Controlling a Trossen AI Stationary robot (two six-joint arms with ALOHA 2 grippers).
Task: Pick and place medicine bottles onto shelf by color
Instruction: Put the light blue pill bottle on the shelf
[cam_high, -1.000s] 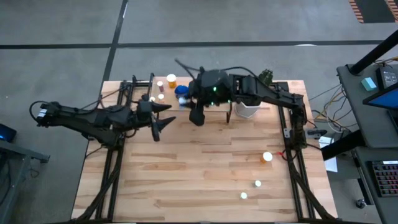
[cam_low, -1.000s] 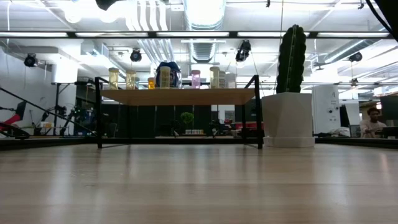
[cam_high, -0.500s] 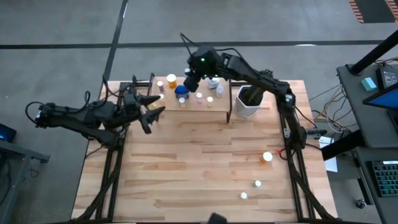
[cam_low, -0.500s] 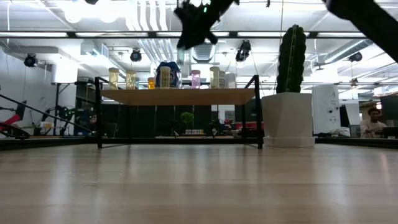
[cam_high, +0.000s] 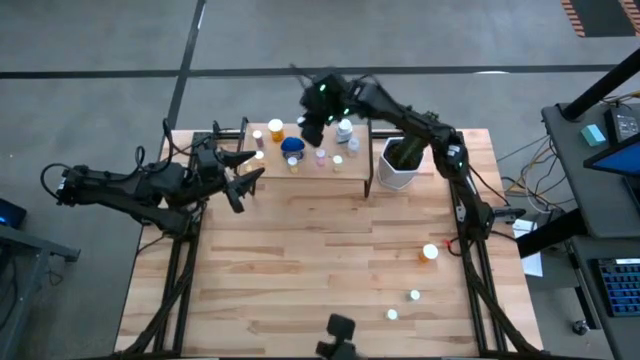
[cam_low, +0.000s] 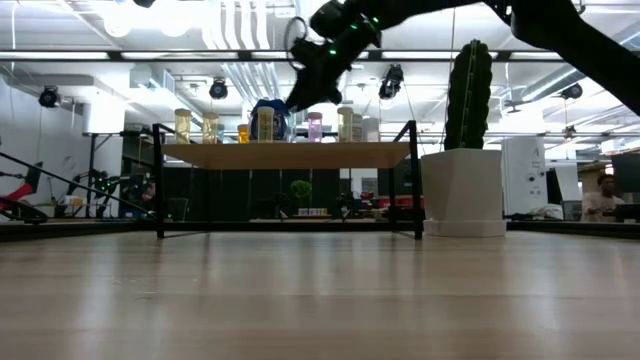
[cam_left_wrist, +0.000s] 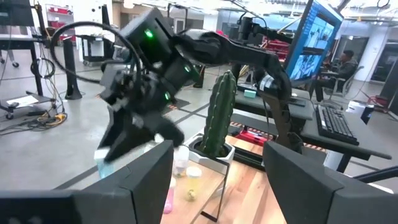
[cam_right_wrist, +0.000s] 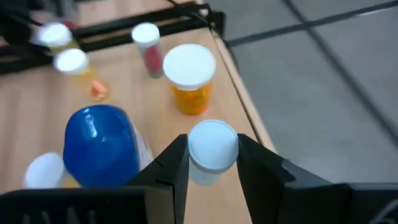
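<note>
Right gripper pinched a white-capped bottle above the shelf; left gripper hovered, fingers spread.

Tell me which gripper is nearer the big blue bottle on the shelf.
Right. The right gripper hovers above the shelf beside the blue bottle, holding a white-capped bottle. The left gripper hangs open off the shelf's left end.
</note>
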